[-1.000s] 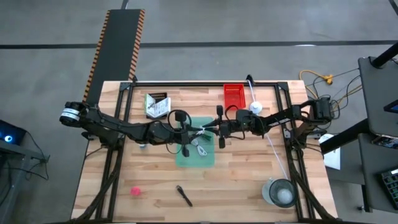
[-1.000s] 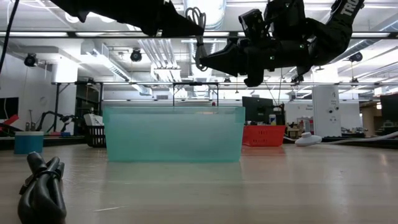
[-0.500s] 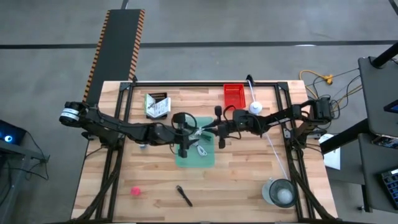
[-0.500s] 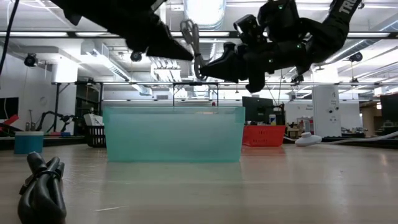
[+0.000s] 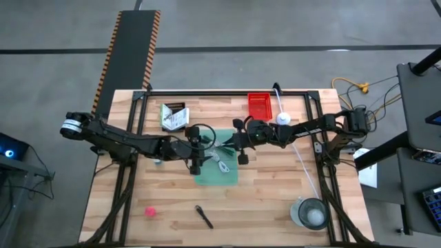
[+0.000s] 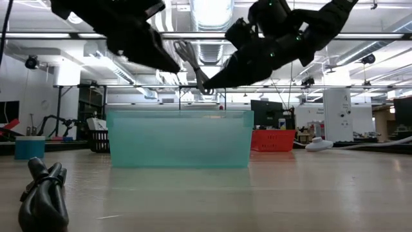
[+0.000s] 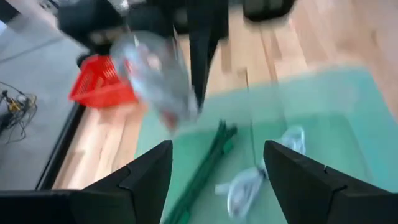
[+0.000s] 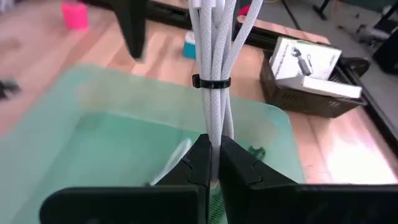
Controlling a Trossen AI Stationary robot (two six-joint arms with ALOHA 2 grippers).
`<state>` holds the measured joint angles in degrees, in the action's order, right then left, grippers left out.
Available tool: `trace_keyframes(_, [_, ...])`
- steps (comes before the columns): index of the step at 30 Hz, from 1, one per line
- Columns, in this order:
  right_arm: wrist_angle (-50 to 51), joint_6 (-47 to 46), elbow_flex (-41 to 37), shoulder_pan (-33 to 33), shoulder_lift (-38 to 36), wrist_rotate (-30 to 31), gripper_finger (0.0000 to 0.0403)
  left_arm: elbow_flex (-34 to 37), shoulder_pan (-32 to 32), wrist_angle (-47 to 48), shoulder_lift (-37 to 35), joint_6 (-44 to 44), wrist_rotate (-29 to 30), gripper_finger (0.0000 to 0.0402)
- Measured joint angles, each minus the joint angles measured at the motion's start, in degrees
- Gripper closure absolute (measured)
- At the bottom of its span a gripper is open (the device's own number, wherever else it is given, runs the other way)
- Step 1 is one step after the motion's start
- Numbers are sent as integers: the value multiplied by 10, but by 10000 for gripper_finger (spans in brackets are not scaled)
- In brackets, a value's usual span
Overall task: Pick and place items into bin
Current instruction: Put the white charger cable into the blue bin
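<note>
My right gripper (image 8: 213, 158) is shut on a white coiled cable (image 8: 212, 56) over the teal bin (image 5: 224, 176), near its far right corner. The cable's loop (image 5: 202, 133) slants up from the fingers toward the left arm. My left gripper (image 7: 214, 186) stands open over the bin's left part, just short of the loop (image 6: 188, 57), holding nothing. On the bin's floor lie a dark green bundled cable and another white cable (image 7: 255, 180). A pink blob (image 5: 150, 211) and a black bundled cable (image 5: 204, 216) lie on the table near its front edge. My right gripper pinches the cable's bundled strands (image 8: 213, 134) between its two fingers, a little below the black tie (image 8: 211, 82). The fingers come slanting down from the table's right and point along the bundle. The cable is lifted clear above the bin, its loop sticking up and leftward.
A red basket (image 5: 260, 105) stands at the back right. At the back left is a black basket with white packets (image 5: 173, 115). A clear round container (image 5: 310, 212) sits at the front right corner. Bare wood lies in front of the bin.
My left gripper has let go of the cable's loop and drawn back a little toward the table's left, tipping downward. My right gripper has kept hold, rolled and tipped, so the cable now slants up toward the left arm above the bin.
</note>
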<state>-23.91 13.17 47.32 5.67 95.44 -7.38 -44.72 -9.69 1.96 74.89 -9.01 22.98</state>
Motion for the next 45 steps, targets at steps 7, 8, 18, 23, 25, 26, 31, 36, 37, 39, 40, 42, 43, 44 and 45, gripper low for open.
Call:
trace_keyframes(7, [34, -54, 3, -10, -4, -2, 394, 0, 0, 78, -26, 6, 0, 166])
trace_keyframes(8, [54, -65, 9, -10, -5, -1, 394, 0, 0, 92, -29, 12, 0, 166])
trace_keyframes(18, [271, -172, 116, -27, 3, -2, 394, 1, 0, 168, -37, 24, 0, 166])
trace_keyframes(23, [302, -188, 145, -47, 3, -3, 394, 1, -1, 211, -38, 27, 0, 166])
trace_keyframes(25, [312, -195, 153, -53, 3, -3, 394, 1, -1, 218, -39, 27, 0, 166])
trace_keyframes(26, [316, -200, 155, -56, 3, -3, 394, 0, -1, 217, -39, 27, 0, 166])
trace_keyframes(31, [321, -222, 160, -70, 3, -3, 394, 0, -1, 243, -52, 26, 0, 166])
trace_keyframes(36, [323, -258, 147, -80, 4, -1, 394, 0, -1, 249, -72, 26, 0, 166])
trace_keyframes(37, [323, -265, 146, -80, 4, -1, 394, 0, -1, 249, -76, 26, 0, 166])
trace_keyframes(39, [324, -275, 144, -80, 4, -1, 394, 0, -1, 249, -84, 26, 0, 166])
trace_keyframes(40, [324, -280, 144, -81, 4, -1, 394, 0, -1, 251, -87, 26, 0, 166])
trace_keyframes(42, [320, -285, 143, -83, 5, -1, 394, 0, -1, 252, -91, 26, 0, 166])
trace_keyframes(43, [310, -288, 144, -86, 12, -1, 394, 1, -1, 258, -94, 26, 0, 166])
trace_keyframes(44, [301, -291, 144, -89, 18, -1, 394, 1, -1, 261, -96, 26, 0, 166])
trace_keyframes(45, [299, -293, 144, -93, 27, -2, 394, 1, -1, 259, -96, 26, 1, 166])
